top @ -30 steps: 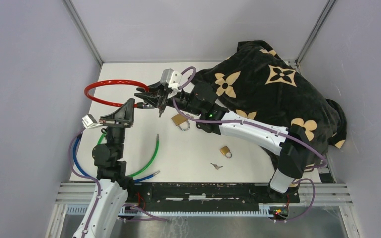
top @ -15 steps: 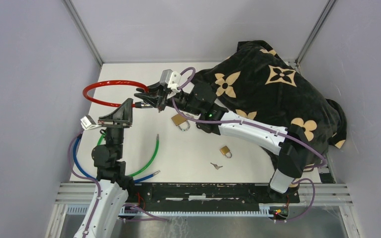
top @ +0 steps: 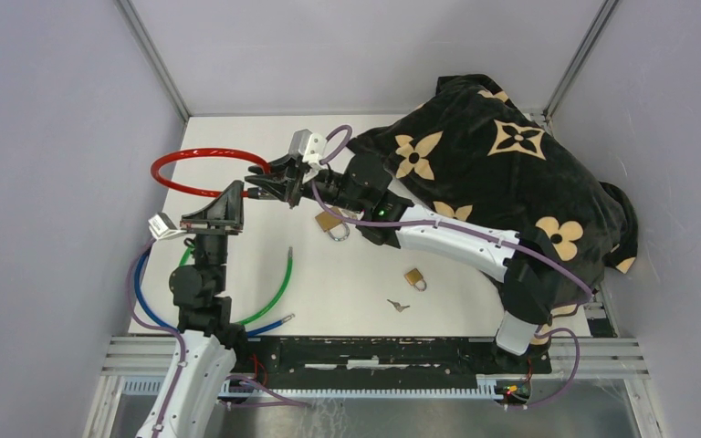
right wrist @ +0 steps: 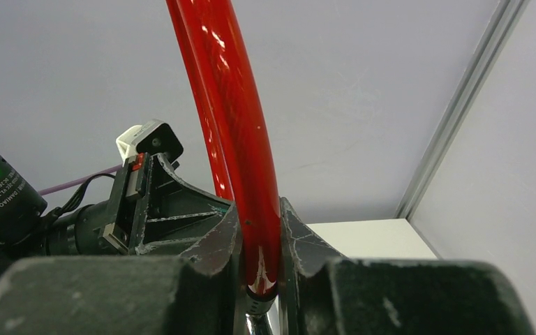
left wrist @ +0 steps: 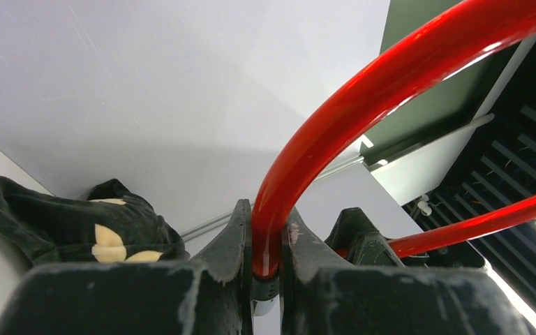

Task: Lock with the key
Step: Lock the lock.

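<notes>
Holding one red cable (top: pixel 203 153) between them, both arms were busy toward 10 o'clock on the worktop (top: pixel 347 265). The left tool (top: pixel 240 193) was squeezed tight on the cable close to one end, and the right tool (top: pixel 272 189) was squeezed tight on it close to the other end, so the two tools sat just beside each other. Each wrist view showed the red tube pinched with no gap. The key (top: pixel 398 306) lay flat on the worktop near the front edge, well apart from both tools. From the right tool it lay between 4 and 5 o'clock. Its long side seemed to run from about 10 o'clock to 4 o'clock, but it was very small, so that was hard to tell. A big padlock (top: pixel 331 222) lay just beside the right arm, and a small padlock (top: pixel 414 278) lay near the key, at about its 1 o'clock. I think the right arm was the nearer one to the key, but it would need to let go of the cable first, because neither tool had room to pick anything up.
</notes>
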You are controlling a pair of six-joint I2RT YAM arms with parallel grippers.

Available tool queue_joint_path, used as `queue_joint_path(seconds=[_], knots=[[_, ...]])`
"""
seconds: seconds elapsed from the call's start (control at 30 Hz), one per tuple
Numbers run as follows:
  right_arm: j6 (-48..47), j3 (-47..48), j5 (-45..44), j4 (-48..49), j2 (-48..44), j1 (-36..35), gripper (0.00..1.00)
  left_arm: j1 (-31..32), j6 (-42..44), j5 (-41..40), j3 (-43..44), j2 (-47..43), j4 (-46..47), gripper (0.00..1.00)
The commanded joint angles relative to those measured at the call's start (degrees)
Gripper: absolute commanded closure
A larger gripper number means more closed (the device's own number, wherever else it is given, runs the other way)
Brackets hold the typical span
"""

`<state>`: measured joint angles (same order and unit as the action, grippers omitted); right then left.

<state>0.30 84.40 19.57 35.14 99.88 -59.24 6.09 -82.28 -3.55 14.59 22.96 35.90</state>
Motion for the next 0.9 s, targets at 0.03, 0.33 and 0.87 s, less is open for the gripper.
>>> queue_joint_path(seconds=[0.03, 0.33, 0.87], knots=[[-0.8, 1.1, 5.5, 0.0, 3.0, -0.2, 1.0, -0.4, -9.7, -1.1, 2.6, 0.9, 1.2, 0.98], [-1.9, -0.8, 12.5, 1.0, 5.1, 1.2, 1.0, -0.5, -14.6, -1.1, 4.3, 1.3, -1.0, 0.98], [-9.7, -0.7, 11.2, -8.1, 7.3, 0.6, 0.98, -0.5, -14.9, -0.6, 5.5, 1.3, 0.4, 0.98]])
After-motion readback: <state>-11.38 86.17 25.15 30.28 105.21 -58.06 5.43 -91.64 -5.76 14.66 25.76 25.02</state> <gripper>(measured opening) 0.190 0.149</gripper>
